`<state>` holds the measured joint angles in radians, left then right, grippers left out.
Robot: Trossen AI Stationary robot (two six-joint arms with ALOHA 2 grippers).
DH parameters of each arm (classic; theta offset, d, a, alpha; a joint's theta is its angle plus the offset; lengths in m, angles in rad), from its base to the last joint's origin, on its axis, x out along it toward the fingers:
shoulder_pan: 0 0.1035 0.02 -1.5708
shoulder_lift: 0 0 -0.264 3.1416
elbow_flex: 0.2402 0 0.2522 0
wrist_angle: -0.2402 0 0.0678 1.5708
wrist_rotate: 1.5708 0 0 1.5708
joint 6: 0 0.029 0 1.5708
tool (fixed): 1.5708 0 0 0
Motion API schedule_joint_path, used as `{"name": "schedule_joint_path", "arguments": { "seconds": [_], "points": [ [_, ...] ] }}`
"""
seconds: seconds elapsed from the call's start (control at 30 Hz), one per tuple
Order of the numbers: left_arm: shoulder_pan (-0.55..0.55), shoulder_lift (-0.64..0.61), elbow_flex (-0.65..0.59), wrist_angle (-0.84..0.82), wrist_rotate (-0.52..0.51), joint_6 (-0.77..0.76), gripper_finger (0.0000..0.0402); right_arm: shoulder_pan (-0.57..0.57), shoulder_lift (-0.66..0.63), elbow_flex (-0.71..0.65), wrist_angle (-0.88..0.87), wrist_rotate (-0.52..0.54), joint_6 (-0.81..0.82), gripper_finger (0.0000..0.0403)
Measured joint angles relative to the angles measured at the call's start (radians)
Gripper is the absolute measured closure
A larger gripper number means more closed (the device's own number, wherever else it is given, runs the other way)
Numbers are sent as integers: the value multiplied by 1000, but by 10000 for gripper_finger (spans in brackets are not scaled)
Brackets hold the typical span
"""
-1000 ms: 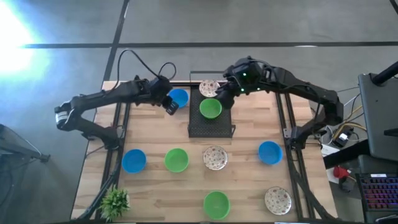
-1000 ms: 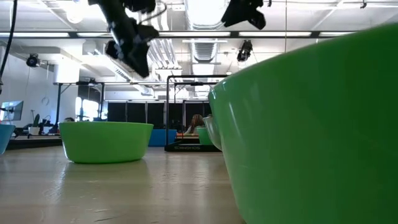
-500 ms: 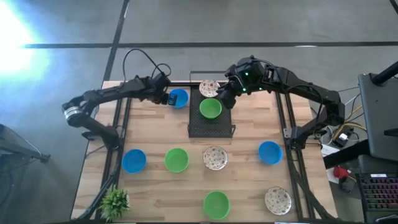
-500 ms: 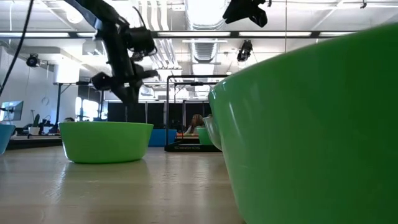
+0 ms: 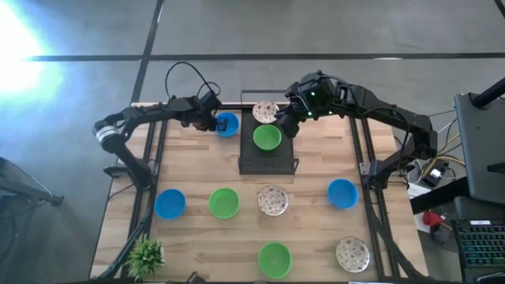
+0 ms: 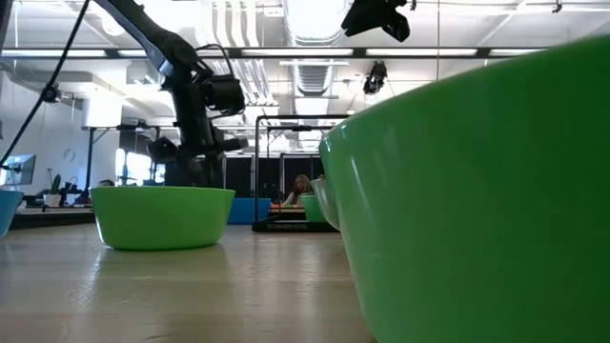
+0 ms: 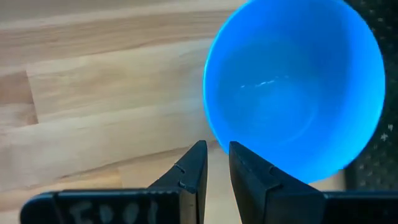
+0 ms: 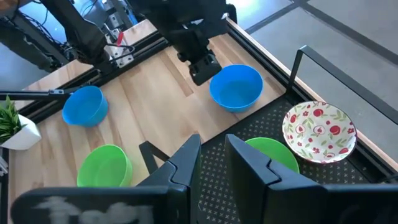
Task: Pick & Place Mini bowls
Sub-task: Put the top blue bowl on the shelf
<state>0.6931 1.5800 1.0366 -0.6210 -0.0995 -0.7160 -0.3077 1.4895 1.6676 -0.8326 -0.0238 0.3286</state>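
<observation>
Nearest to us on the wooden surface (image 5: 308, 237) we see a green bowl (image 5: 274, 258) at the front edge, with a white patterned bowl (image 5: 352, 254) to its right and a small potted plant (image 5: 145, 255) in the front left corner. One row back stand a blue bowl (image 5: 170, 203), a second green bowl (image 5: 223, 203), a second white patterned bowl (image 5: 272, 199) and, well apart to the right, another blue bowl (image 5: 342, 192).

Farther back lies a dark mesh tray (image 5: 268, 160). In it sit a third green bowl (image 5: 267, 137) and, behind that, a white bowl with red flowers (image 5: 265, 111). Just to the left of the tray, on the bare wood, sits the third blue bowl (image 5: 227, 125).

Our left gripper (image 7: 213, 165) is low at the near rim of that blue bowl. Its fingers (image 7: 191, 169) are drawn almost together with only a thin slit between them, and they pinch nothing; the tips stand right at the bowl's rim, though we cannot tell whether they touch it.

Our right gripper (image 8: 210, 158) hangs above the mesh tray, over the green bowl there, well clear of it. Its fingers (image 8: 184, 165) are likewise nearly closed and empty.

In the low view the left arm (image 6: 195, 105) reaches down behind a green bowl, and the room stretches out beyond.
</observation>
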Motion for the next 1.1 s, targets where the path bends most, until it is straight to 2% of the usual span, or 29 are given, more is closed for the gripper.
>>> {"name": "schedule_joint_path", "arguments": {
  "seconds": [0.5,1.1],
  "points": [
    [4,48,-11,58,10,-65,335,0,0,0,0,0,-8,339],
    [5,28,-11,67,24,-79,335,0,0,0,1,0,-17,339]
  ]
}}
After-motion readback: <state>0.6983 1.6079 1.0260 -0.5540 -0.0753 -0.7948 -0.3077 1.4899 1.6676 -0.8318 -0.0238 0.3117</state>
